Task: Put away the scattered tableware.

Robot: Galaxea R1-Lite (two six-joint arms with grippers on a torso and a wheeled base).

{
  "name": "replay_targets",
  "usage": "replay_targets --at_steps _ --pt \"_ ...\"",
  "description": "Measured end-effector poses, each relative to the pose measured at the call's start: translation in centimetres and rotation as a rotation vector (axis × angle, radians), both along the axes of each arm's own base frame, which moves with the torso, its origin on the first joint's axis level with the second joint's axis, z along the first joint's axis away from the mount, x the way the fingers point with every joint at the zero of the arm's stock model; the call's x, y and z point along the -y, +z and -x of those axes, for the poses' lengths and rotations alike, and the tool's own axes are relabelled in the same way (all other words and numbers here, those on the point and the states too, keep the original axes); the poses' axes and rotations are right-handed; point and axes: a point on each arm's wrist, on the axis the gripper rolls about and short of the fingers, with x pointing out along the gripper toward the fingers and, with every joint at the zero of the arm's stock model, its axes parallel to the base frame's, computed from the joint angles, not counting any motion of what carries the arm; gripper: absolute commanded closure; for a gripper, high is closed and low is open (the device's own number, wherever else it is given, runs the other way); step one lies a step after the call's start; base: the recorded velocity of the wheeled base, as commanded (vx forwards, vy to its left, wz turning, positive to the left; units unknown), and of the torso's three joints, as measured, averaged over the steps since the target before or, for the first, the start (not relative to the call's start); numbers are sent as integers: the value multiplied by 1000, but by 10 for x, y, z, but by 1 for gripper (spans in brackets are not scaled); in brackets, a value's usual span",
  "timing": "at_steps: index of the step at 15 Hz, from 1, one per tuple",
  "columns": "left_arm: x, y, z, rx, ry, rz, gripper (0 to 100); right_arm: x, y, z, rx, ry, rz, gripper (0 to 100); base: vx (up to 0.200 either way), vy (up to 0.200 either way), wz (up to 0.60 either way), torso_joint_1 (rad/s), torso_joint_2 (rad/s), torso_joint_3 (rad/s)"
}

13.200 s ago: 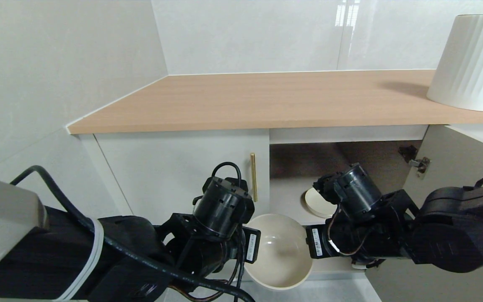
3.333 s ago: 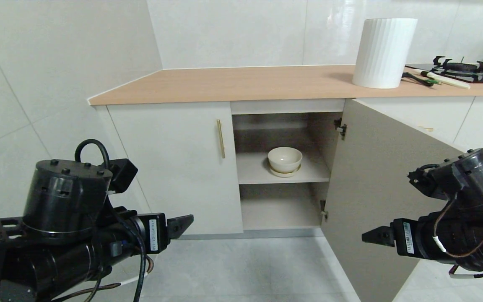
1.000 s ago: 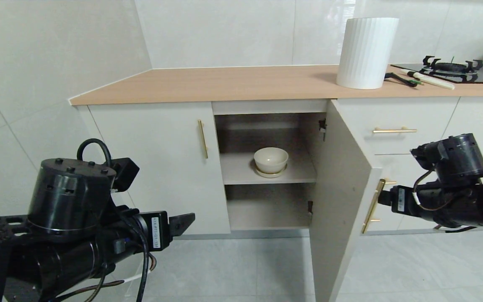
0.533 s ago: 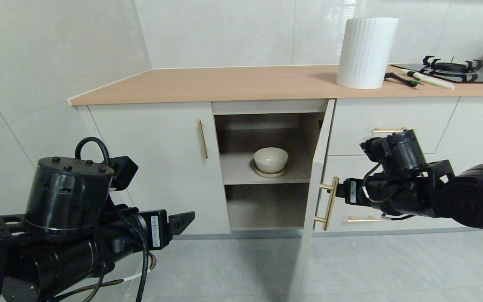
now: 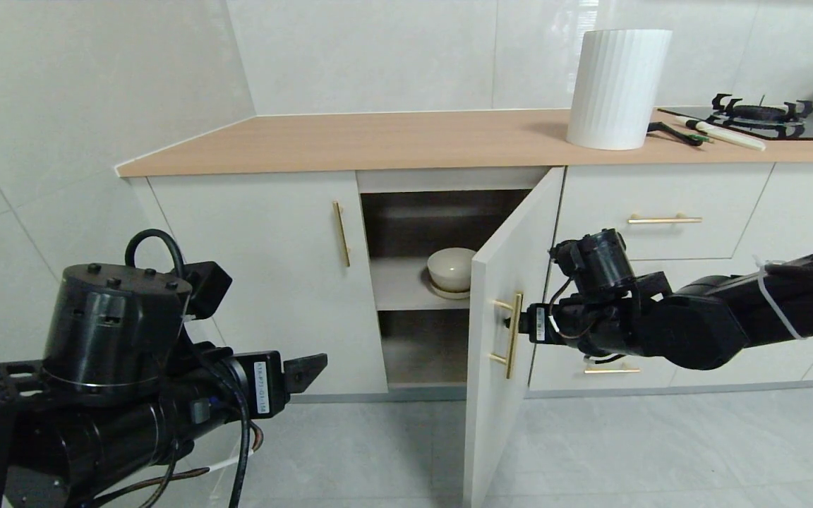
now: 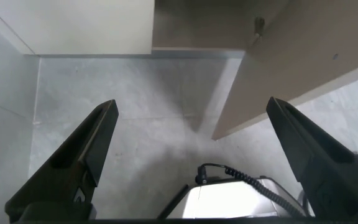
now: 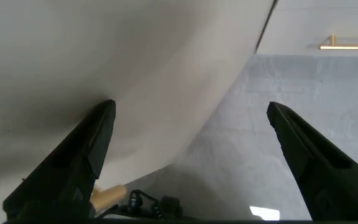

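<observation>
Tiled walls, wooden countertop, cabinets, grey floor, perhaps stone

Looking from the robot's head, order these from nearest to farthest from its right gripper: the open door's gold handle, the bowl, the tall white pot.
1. Gold handle, right beside the right gripper, on the half-open door.
2. Bowl, on the cupboard shelf behind that door.
3. Tall white pot, up on the counter.
</observation>
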Motion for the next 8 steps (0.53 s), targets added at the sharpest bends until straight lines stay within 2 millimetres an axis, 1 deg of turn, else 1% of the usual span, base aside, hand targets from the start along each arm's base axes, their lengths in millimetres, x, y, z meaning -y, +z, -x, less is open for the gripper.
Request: replay_targets --at_steps 3,8 --pt "0 -1 0 -1 -5 -20 0 -4 -6 -3 -4 3 0 0 0 0 0 0 0 0" --pt "0 -3 0 -9 -5 -28 0 -16 -9 -9 66 -1 -60 0 200 0 0 0 2 1"
